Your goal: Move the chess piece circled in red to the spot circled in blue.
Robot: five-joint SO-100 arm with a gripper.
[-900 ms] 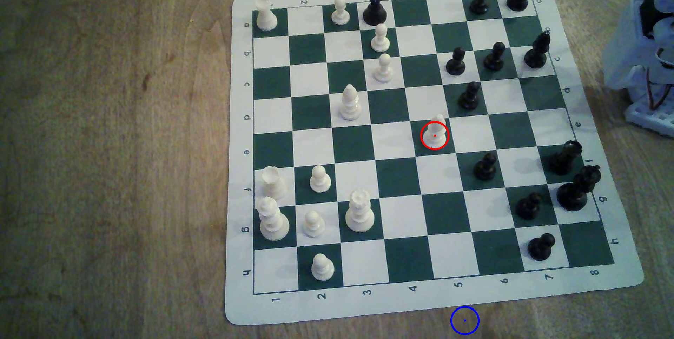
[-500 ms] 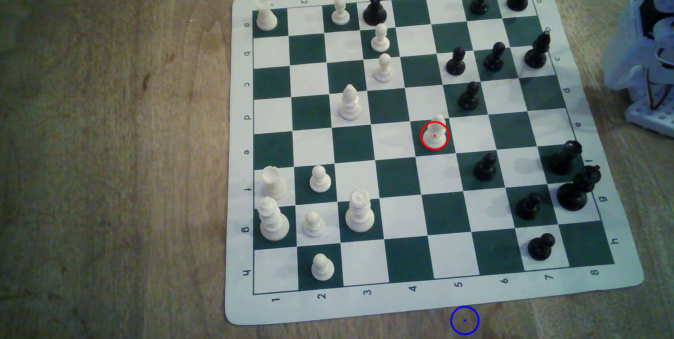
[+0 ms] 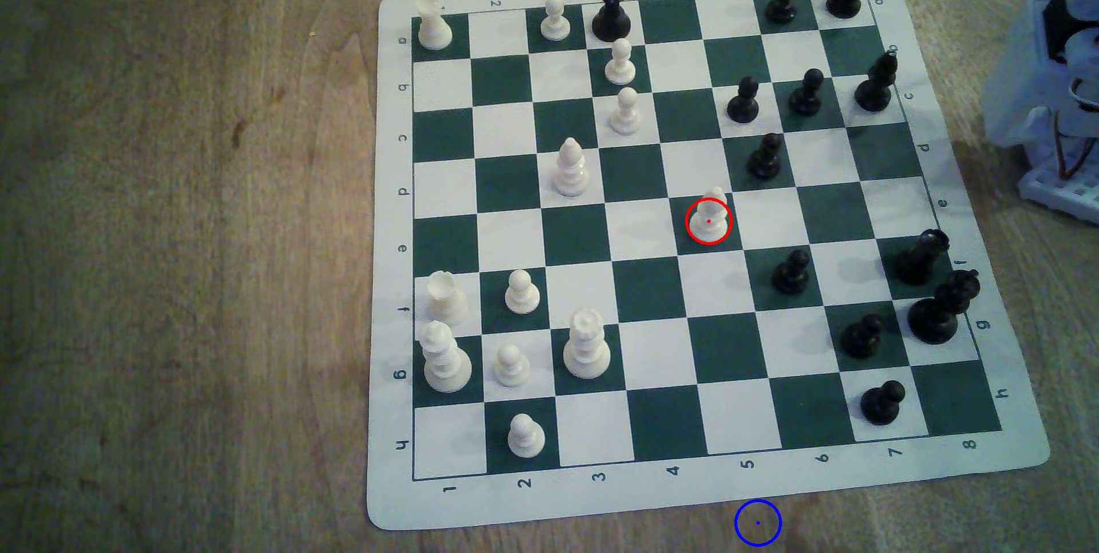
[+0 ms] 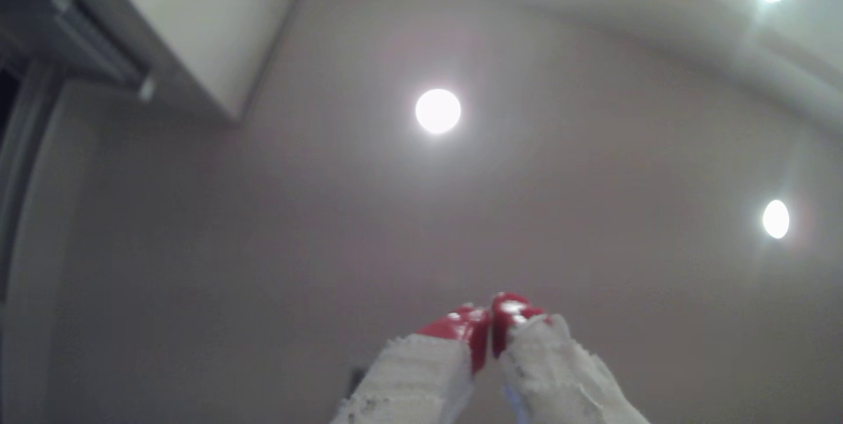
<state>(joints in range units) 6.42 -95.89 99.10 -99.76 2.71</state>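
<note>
Your gripper (image 4: 490, 319) points up at the ceiling (image 4: 547, 178), red-tipped fingers (image 4: 460, 323) pressed together, nothing between them. The arm (image 3: 1064, 83) sits folded at the exterior view's right edge, off the chess mat (image 3: 392, 267). The red-circled white pawn (image 3: 709, 219) stands upright on a green square mid-board. The blue ring (image 3: 757, 522) marks bare wood tabletop (image 3: 178, 232) just below the mat's near edge.

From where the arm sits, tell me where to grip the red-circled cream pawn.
Pinch the cream pawn at its narrow neck under the ball head, coming straight down: it stands upright, black pawns on two diagonally neighbouring squares. The red-tipped gripper looks shut, so open it first.
</note>
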